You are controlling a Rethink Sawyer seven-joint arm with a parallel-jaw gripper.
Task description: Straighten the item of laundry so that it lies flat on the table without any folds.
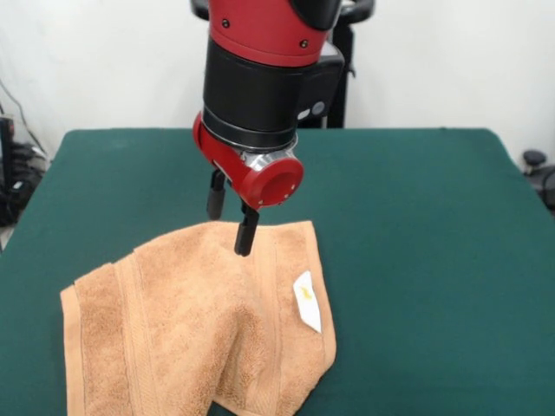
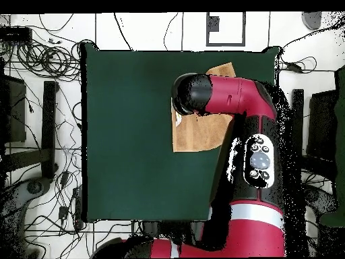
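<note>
gripper [image 1: 231, 220]: jaws apart, gripping nothing, tips high above the towel's middle
towel [image 1: 191, 321]: lumpy ridge below the jaws, near corner tucked under
progress: halfway-ish, I'd say

1. towel [image 1: 182, 329] – fuzzy orange-tan terry cloth, matt, with flatter woven bands and a smooth white label [image 1: 307, 300]
2. table [image 1: 434, 243] – dark green felt-like top, matt
3. arm [image 1: 260, 69] – glossy red and black shell, looks like plastic

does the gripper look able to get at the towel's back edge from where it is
Probably yes: the gripper hangs high over the middle of the towel, short of the back edge, jaws apart, and nothing lies between them on the table.
</note>
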